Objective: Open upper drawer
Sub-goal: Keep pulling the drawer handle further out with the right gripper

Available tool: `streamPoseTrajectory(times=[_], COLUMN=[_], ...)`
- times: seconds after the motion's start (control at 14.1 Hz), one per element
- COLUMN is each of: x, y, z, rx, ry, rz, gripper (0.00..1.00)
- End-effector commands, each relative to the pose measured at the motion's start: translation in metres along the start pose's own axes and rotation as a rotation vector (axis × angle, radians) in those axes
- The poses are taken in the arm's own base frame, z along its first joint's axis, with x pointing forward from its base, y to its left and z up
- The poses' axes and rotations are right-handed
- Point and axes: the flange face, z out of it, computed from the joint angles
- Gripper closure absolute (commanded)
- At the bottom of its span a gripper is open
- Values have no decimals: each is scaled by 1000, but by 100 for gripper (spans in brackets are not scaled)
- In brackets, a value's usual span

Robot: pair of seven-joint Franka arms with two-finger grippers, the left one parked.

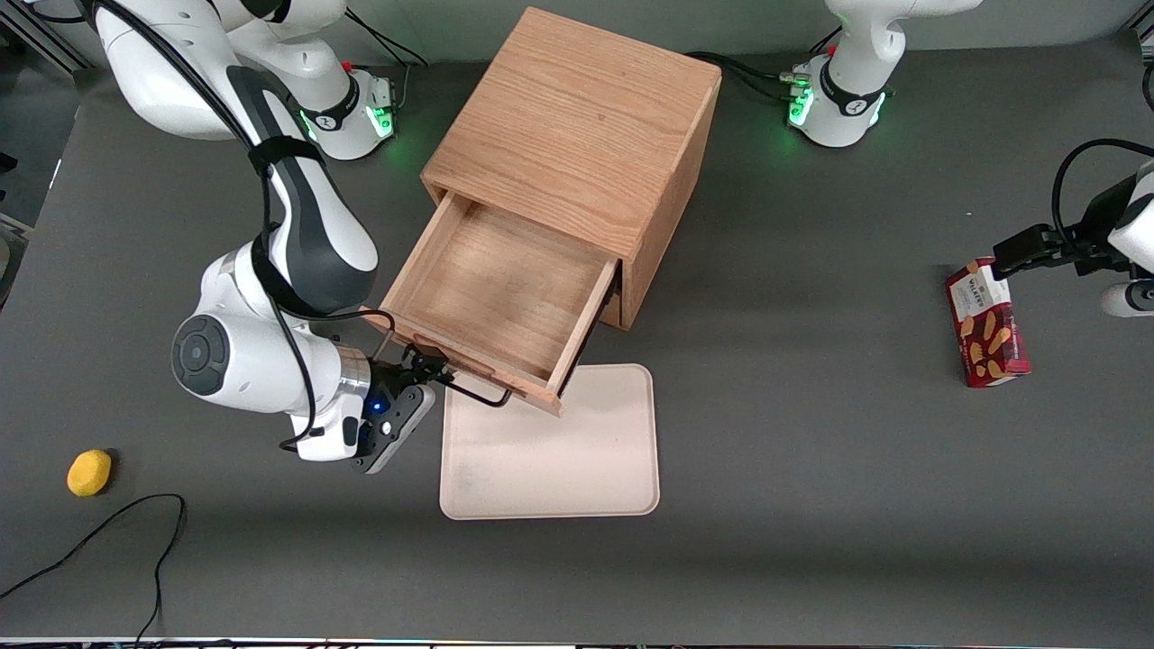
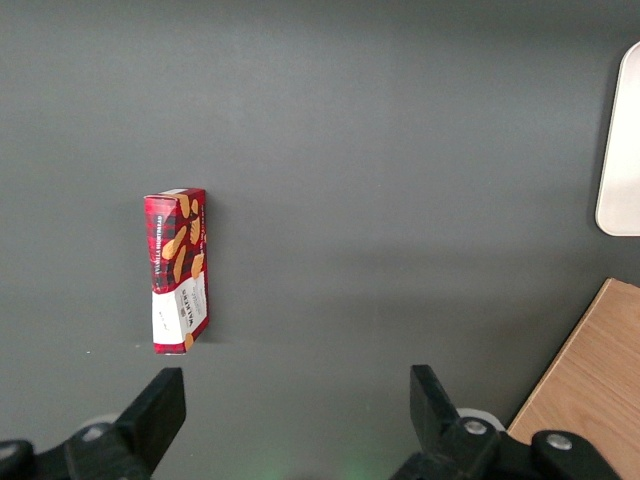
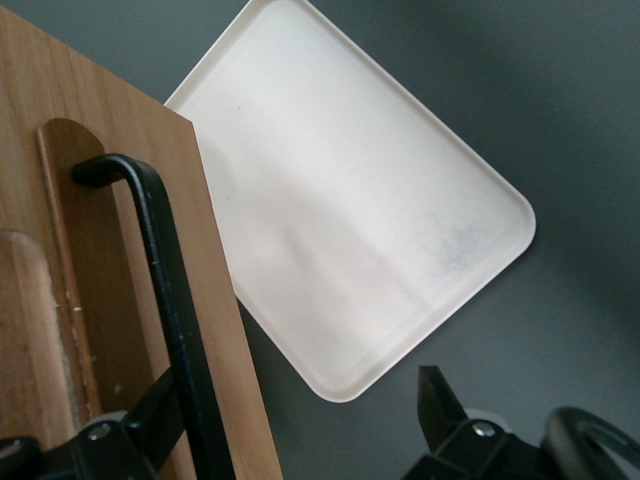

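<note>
The upper drawer (image 1: 491,288) is a light oak box, pulled far out of the wooden cabinet (image 1: 577,117) with its bare inside showing. A thin black wire handle (image 1: 469,392) runs along its front panel (image 3: 100,250). My gripper (image 1: 424,379) is at the end of that handle toward the working arm, level with the drawer front. In the right wrist view the gripper (image 3: 300,410) stands open with its fingers wide apart. The black handle bar (image 3: 165,280) passes close against one finger (image 3: 160,415). The other finger (image 3: 435,400) hangs over bare table. The fingers grip nothing.
A cream tray (image 1: 550,446) lies on the table in front of the drawer, one corner under the drawer front. A yellow fruit (image 1: 89,472) and a black cable (image 1: 108,532) lie toward the working arm's end. A red biscuit box (image 1: 987,323) lies toward the parked arm's end.
</note>
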Motion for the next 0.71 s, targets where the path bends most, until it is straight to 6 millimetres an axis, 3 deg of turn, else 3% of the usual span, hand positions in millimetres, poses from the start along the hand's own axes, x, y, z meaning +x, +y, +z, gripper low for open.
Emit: streamPoseTrajectory(times=[0.0, 0.64], x=[9, 13], y=[13, 28], z=[-4, -11], rx=[14, -6], ry=[47, 80], rz=[-9, -19], gripper=[0, 0])
